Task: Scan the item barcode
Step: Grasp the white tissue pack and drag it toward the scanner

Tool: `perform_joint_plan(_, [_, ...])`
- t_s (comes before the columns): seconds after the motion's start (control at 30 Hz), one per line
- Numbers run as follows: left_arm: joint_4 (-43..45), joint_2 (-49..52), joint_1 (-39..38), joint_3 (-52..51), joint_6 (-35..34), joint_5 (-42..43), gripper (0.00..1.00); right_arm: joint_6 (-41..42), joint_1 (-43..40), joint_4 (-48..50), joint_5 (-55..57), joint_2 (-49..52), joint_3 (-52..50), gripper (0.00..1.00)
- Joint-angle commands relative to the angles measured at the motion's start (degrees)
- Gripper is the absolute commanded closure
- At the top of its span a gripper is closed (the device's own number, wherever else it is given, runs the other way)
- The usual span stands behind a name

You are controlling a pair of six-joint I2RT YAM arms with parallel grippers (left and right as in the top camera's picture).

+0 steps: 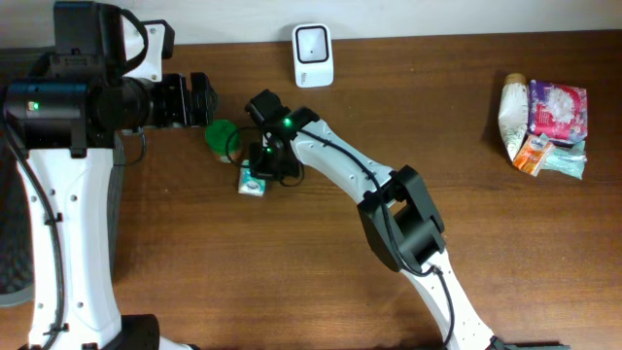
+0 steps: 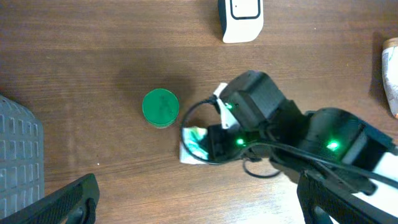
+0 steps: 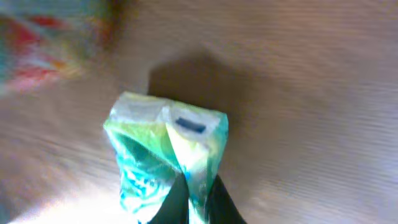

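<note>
— Where's the item to be scanned?

— It's a small green-and-white packet (image 1: pixel 253 182), low over the brown table (image 1: pixel 194 282), left of centre. The right arm reaches across from the near edge, and the right gripper (image 1: pixel 262 171) sits directly over the packet.

— Does it have hold of it?

— Yes. In the right wrist view the two dark fingers (image 3: pixel 171 208) pinch the crumpled lower end of the packet. The jaws are clenched on it, with the foil bunched up between them.

— Can you see the barcode?

— There's a small dark blue mark (image 3: pixel 189 126) near the packet's top fold. That view is blurred, though, so I can't say whether it's the code.

— And the scanner?

— The white scanner (image 1: pixel 313 53) stands at the far edge of the table, its dark window showing from above. It's beyond the right gripper and apart from the packet, touching nothing.

— What about the other arm?

— The left gripper (image 1: pixel 206 100) hovers over the left part of the table. Its jaws are spread wide with nothing between them, and in its own wrist view one finger shows in each bottom corner. A green round tub (image 1: pixel 222 136) stands between that gripper and the packet. It's near the packet but not touching it.

— Anything else on the table?

— A pile of packets (image 1: pixel 544 126) lies at the right end, well apart from everything else.
</note>
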Motion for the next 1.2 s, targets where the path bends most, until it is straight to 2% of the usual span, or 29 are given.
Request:
perform_joint_plan(0.0, [0.1,0.1,0.2,0.3,-0.4,0.2,0.01,-3.3,-4.9,-10.1,14.5,-1.9,0.5,0.96])
perform_joint_plan(0.1, [0.1,0.1,0.2,0.3,-0.4,0.2,0.01,-14.9,-10.1,-15.8,16.3,-4.9,1.0,0.96])
perform_joint_plan(0.13, [0.1,0.1,0.2,0.3,-0.4,0.2,0.01,-17.2,-11.5,-16.9,16.2,-4.9,1.0,0.79])
perform_joint_plan(0.17, [0.1,0.1,0.2,0.3,-0.4,0.2,0.01,-18.0,-12.4,-17.7,16.5,-4.9,1.0,0.53])
perform_joint_plan(0.2, [0.1,0.1,0.2,0.3,-0.4,0.2,0.01,-18.2,-13.4,-18.7,16.5,-5.3,1.4,0.47])
perform_joint_plan(0.33, [0.1,0.1,0.2,0.3,-0.4,0.2,0.01,-22.3,-12.5,-25.1,13.2,-5.5,8.5,0.47])
perform_joint_plan(0.4, [0.1,0.1,0.2,0.3,-0.4,0.2,0.01,-22.3,-10.3,-24.3,13.2,-5.5,9.4,0.48])
perform_joint_plan(0.47, [0.1,0.1,0.2,0.3,-0.4,0.2,0.01,-22.0,-7.2,-21.2,13.3,-5.3,9.0,0.49])
perform_joint_plan(0.6, [0.1,0.1,0.2,0.3,-0.3,0.2,0.01,-15.5,-3.6,-17.3,19.3,-3.7,6.7,0.53])
perform_joint_plan(0.7, [0.1,0.1,0.2,0.3,-0.4,0.2,0.01,-12.9,-3.1,-15.8,26.4,-1.3,4.4,0.58])
perform_joint_plan(0.87, [0.1,0.1,0.2,0.3,-0.4,0.2,0.01,-13.0,-3.1,-14.8,27.4,0.0,1.9,0.59])
perform_joint_plan(0.9, [0.1,0.1,0.2,0.3,-0.4,0.2,0.01,-13.0,-3.1,-14.7,27.4,0.1,1.9,0.66])
perform_joint_plan(0.97, [0.1,0.1,0.2,0.3,-0.4,0.2,0.01,-13.0,-3.1,-14.5,26.7,0.1,1.9,0.96])
perform_joint_plan(1.07, [0.1,0.1,0.2,0.3,-0.4,0.2,0.01,-13.0,-4.5,-15.5,23.2,-0.7,3.0,0.96])
perform_joint_plan(1.17, [0.1,0.1,0.2,0.3,-0.4,0.2,0.01,-20.7,-10.4,-17.8,3.4,-2.5,7.9,0.96])
